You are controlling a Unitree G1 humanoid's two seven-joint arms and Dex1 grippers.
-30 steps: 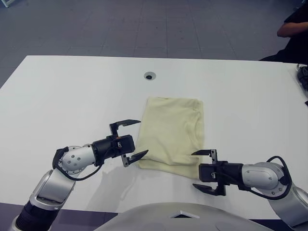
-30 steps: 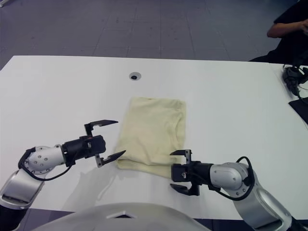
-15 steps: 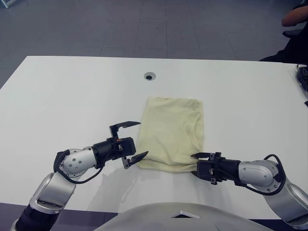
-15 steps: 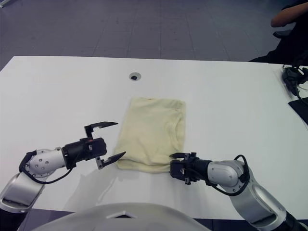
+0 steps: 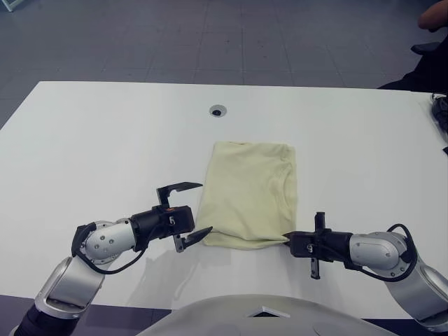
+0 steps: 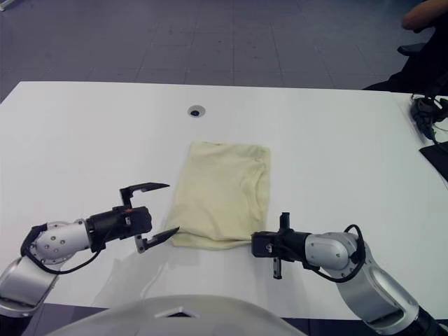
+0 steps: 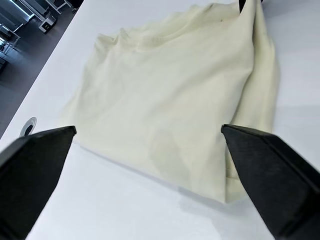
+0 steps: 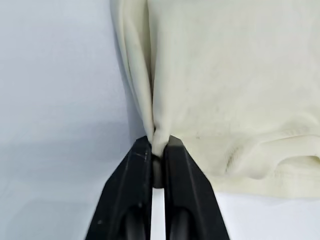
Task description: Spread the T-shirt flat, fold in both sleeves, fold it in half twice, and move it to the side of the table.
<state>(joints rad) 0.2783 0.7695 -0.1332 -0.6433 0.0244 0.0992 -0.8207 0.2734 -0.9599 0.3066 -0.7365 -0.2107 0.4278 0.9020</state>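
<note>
Right wrist view: the right end effector (image 8: 158,143) clamps a near corner of the T-shirt (image 8: 225,75). The left end effector (image 5: 204,208) gapes wide just beside it, over the desk (image 5: 105,133).

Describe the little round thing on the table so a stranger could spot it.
On the white table, look beyond the far edge of the folded yellow T-shirt, a bit to the robot's left. The grommet is a small grey ring with a dark centre, the only round thing there.
</note>
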